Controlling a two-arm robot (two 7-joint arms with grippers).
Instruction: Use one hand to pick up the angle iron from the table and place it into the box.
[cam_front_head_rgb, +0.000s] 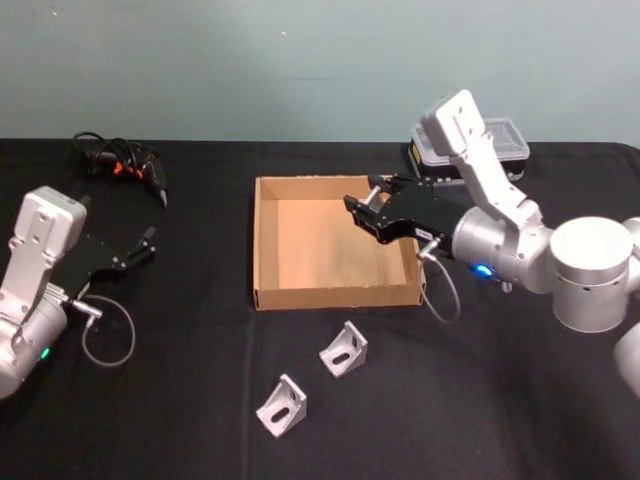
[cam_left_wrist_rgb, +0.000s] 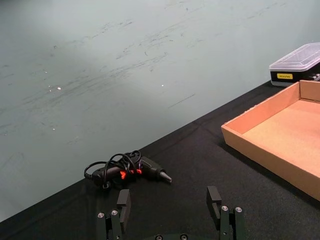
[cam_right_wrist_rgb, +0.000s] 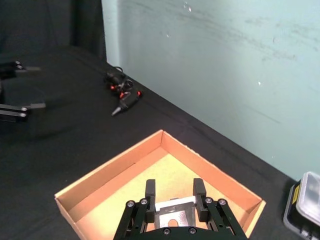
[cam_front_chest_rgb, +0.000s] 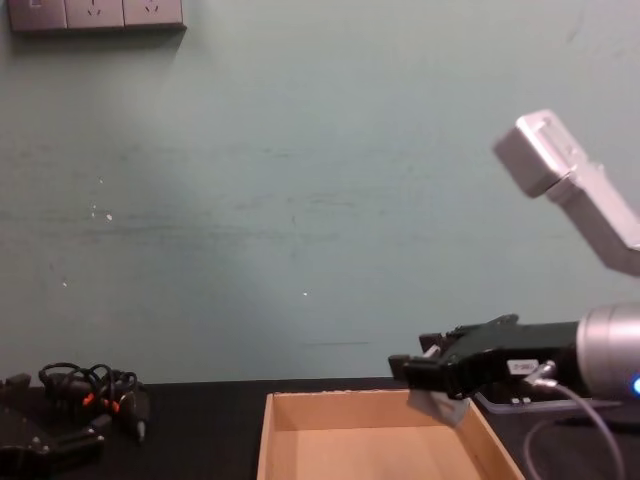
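My right gripper (cam_front_head_rgb: 367, 212) hangs over the right part of the shallow cardboard box (cam_front_head_rgb: 257, 240), shut on a silver angle iron (cam_front_head_rgb: 377, 196). In the right wrist view the angle iron (cam_right_wrist_rgb: 174, 209) sits clamped between the two black fingers (cam_right_wrist_rgb: 150, 189), above the box floor (cam_right_wrist_rgb: 107, 172). The chest view has this gripper (cam_front_chest_rgb: 420, 374) just above the box rim (cam_front_chest_rgb: 340, 402), with the angle iron (cam_front_chest_rgb: 441, 406) under its tip. Two more angle irons (cam_front_head_rgb: 344, 349) (cam_front_head_rgb: 282, 405) lie on the black table in front of the box. My left gripper (cam_front_head_rgb: 146, 246) is parked open at the left.
A clear-lidded plastic case (cam_front_head_rgb: 500, 150) with a yellow label stands behind the box at the right. A black tool with a coiled cable (cam_front_head_rgb: 125, 160) lies at the back left. The left wrist view shows my left gripper (cam_left_wrist_rgb: 169, 198) open, the tool (cam_left_wrist_rgb: 127, 170) and the box wall (cam_left_wrist_rgb: 260, 157).
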